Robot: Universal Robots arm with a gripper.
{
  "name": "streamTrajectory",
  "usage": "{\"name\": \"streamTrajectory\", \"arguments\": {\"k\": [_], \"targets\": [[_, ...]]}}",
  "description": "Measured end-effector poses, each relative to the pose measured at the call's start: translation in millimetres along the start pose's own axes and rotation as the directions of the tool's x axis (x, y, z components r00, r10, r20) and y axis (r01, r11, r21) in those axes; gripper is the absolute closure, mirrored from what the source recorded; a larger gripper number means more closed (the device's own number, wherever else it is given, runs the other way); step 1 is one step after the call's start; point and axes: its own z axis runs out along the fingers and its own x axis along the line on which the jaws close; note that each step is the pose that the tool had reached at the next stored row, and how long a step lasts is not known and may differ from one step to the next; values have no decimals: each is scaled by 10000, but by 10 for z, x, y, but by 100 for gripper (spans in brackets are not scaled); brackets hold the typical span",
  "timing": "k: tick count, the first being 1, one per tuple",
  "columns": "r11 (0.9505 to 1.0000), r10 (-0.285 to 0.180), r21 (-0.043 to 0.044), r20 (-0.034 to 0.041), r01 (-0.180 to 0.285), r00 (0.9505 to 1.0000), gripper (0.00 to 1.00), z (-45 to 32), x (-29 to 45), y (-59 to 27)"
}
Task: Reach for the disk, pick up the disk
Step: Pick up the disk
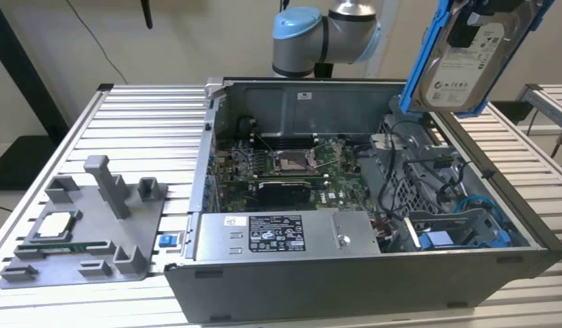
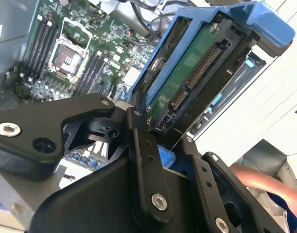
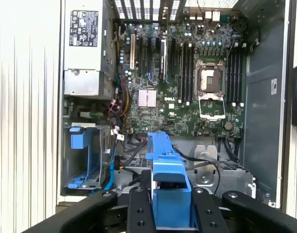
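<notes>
Exterior view: one disk (image 1: 465, 58) hangs in the air above the open computer case (image 1: 372, 273), at the exterior view's upper right, lifted clear of the case's far right corner. Its long axis runs nearly upright, tilted a little, with the labelled silver face turned toward the camera and the blue frame along both long edges. The white label carries print too small to read.

The tool (image 2: 160, 138) is clamped on the disk: in the second wrist view two black fingers (image 2: 143, 160) press on either side of one end of the blue carrier, and the disk's green circuit board and connector face the camera. In the first wrist view the blue frame (image 3: 167, 184) stands between the two black fingers, above the case interior.

Inside the case lie one motherboard (image 3: 187, 77) with one empty processor socket (image 3: 209, 77), one grey power supply (image 1: 286, 236) with a label, and one blue drive bay (image 3: 82, 158).

On the slatted metal table (image 1: 144, 109), at the exterior view's left, sits one grey fixture tray (image 1: 89, 225) holding one small silver square chip (image 1: 53, 225). A person's arm (image 2: 262, 177) shows in the second wrist view.
</notes>
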Motion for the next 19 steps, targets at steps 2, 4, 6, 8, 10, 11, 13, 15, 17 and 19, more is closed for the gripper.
{"name": "streamTrajectory", "arguments": {"k": [2, 4, 6, 8, 10, 11, 13, 15, 17, 19], "targets": [[9999, -3, 164, 1, 3, 10000, 100, 11, 33, 10], [9996, -4, 293, 0, 4, 10000, 100, 18, 70, 21], [9996, -4, 296, 0, 4, 10000, 100, 21, 122, 28], [9996, -5, 296, 0, 5, 10000, 100, 25, 182, 33], [9996, -4, 296, 0, 4, 10000, 100, 27, 252, 37], [9996, -4, 296, -1, 4, 10000, 100, 28, 286, 37], [9996, -3, 296, 1, 3, 10000, 100, 30, 360, 37], [9996, -4, 296, -1, 4, 10000, 100, 34, 437, 37], [9996, -4, 296, -1, 4, 10000, 100, 40, 526, 36], [9996, -4, 296, 2, 4, 10000, 100, 52, 607, 36]]}}
